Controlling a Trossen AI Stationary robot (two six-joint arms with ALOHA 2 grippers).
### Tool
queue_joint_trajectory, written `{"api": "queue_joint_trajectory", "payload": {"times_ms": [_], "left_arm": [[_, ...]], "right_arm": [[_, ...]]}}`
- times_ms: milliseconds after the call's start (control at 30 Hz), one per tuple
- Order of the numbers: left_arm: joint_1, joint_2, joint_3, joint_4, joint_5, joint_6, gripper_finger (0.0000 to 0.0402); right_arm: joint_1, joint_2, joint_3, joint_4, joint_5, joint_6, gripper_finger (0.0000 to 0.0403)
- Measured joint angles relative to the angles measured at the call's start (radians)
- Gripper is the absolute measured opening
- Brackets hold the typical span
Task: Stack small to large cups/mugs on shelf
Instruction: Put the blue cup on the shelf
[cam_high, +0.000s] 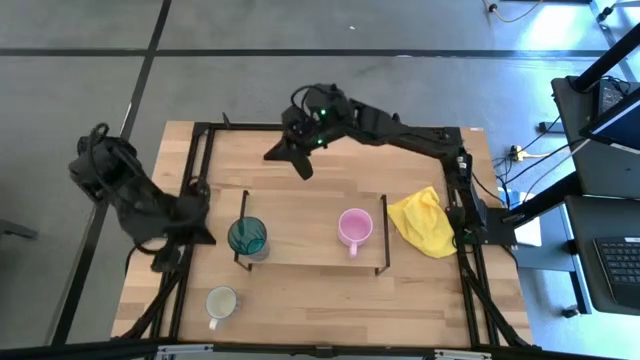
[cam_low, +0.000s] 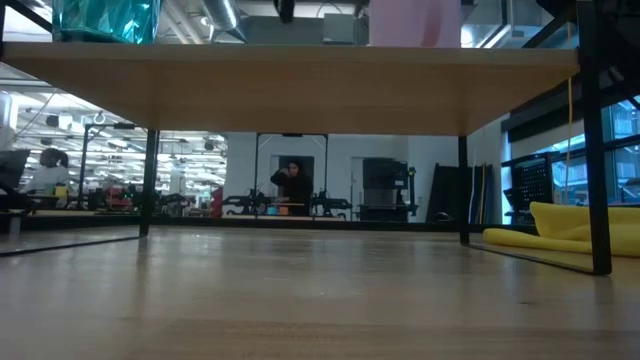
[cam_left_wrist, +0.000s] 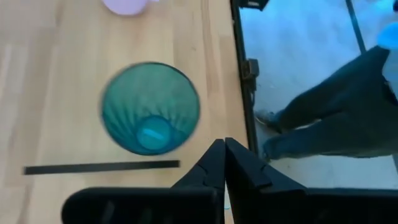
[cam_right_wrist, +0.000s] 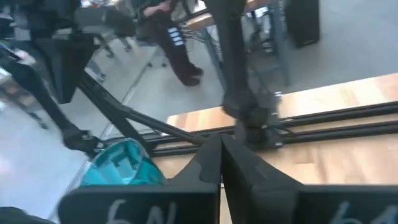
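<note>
White writing shows on the right hand's fingers. Left hand (cam_high: 205, 237) at frame left and right hand (cam_high: 304, 168) upper centre, both pressed together, empty.

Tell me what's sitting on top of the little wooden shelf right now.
On the shelf stand the teal tumbler near its left end and the pink mug toward its right end. The white mug is on the table in front, not on it. Nothing hides the shelf's top.
</note>
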Motion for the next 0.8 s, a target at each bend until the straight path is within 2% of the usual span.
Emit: {"api": "queue_joint_trajectory", "payload": {"times_ms": [133,433,500,600,667,800], "left_arm": [[-0.07,0.044,-0.01,0.0,-0.032,-0.075,0.0005],[-0.173,0.134,-0.132,0.0,-0.03,-0.281,0.0002],[-0.194,0.152,-0.158,-0.001,-0.079,-0.324,0.0001],[-0.225,0.187,-0.207,0.009,-0.245,-0.377,0.0002],[-0.239,0.216,-0.237,0.019,-0.319,-0.393,0.0001],[-0.243,0.271,-0.317,0.018,-0.318,-0.467,0.0002]], "right_arm": [[0.001,0.0,0.046,-0.086,0.047,-0.037,0.001],[0.001,0.0,0.048,-0.144,0.054,-0.056,0.001],[0.001,0.0,0.048,-0.151,0.054,-0.059,0.001],[0.001,0.0,0.048,-0.15,0.054,-0.037,0.001],[0.001,0.0,0.048,-0.15,0.054,-0.024,0.001],[0.0,0.0,0.048,-0.148,0.054,0.017,0.001]]}}
